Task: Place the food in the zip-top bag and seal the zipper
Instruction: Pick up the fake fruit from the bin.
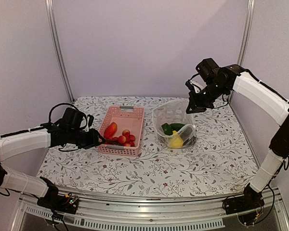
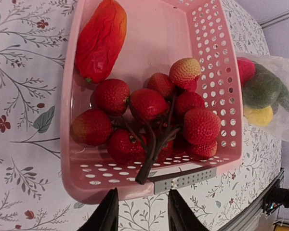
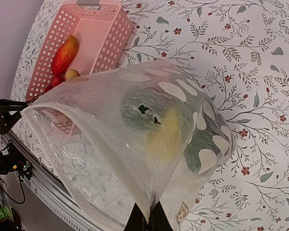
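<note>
The pink basket point(image 1: 135, 115) holds a red-orange pepper point(image 1: 111, 130) and a bunch of red round fruits point(image 1: 126, 138) on a dark stem. In the left wrist view the pepper point(image 2: 100, 41) and the bunch point(image 2: 154, 115) lie inside the basket wall point(image 2: 70, 144). My left gripper point(image 1: 99, 140) point(image 2: 140, 214) is partly open and closing on the dark stem, at the basket's near left end. The clear dotted bag point(image 1: 169, 113) stands to the right of the basket with its mouth open, holding green point(image 1: 172, 128) and yellow point(image 1: 176, 141) pieces. My right gripper point(image 1: 190, 109) point(image 3: 147, 220) is shut on the bag's upper edge point(image 3: 149, 204).
The floral tablecloth point(image 1: 212, 159) covers the table. Metal frame posts point(image 1: 58, 48) stand at the back corners before pale walls. The basket has a grey handle tab point(image 2: 185, 178) on its near end. The bag point(image 2: 267, 91) lies close beside the basket's right wall.
</note>
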Controlling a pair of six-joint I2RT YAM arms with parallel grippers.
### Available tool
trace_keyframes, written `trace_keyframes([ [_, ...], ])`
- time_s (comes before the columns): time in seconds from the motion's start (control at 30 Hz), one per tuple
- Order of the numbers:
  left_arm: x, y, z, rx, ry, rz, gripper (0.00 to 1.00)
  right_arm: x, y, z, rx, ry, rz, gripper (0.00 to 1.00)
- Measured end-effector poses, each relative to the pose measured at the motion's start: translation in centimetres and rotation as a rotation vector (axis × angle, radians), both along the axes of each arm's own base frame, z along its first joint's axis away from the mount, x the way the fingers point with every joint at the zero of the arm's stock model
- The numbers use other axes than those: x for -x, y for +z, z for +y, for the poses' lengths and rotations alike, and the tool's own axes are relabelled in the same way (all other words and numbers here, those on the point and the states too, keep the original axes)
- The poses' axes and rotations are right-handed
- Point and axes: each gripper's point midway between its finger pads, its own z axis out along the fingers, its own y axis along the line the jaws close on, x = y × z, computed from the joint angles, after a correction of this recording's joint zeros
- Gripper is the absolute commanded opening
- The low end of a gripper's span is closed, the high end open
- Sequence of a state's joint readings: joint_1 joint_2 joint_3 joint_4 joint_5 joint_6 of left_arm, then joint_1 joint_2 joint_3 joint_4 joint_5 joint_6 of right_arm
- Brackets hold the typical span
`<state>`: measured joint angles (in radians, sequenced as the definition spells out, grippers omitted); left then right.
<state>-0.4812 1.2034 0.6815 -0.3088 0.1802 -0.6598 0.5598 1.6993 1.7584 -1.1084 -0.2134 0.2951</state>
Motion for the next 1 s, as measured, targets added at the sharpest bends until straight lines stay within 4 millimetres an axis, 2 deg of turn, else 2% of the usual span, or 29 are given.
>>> trace_keyframes([
  [0.33,-1.0,-1.0,-0.6,0.031,0.004,0.026,0.23,0.8,-0.5,-0.5,0.004,-0.009,0.020,0.00],
  [0.63,-2.0,-1.0,-1.4,0.059,-0.001,0.022,0.06,1.3,-0.6,-0.8,0.003,-0.017,0.026,0.00],
  [0.8,-2.9,0.9,-2.0,0.077,-0.012,-0.013,0.00,1.6,-0.8,-1.0,0.005,-0.019,0.032,0.00],
  [0.93,-4.0,3.7,-2.6,0.087,-0.023,-0.053,0.00,1.6,-0.8,-1.0,0.005,-0.019,0.031,0.00],
  [1.0,-4.6,5.8,-2.9,0.095,-0.030,-0.084,0.00,1.6,-0.8,-0.9,0.004,-0.019,0.031,0.00],
])
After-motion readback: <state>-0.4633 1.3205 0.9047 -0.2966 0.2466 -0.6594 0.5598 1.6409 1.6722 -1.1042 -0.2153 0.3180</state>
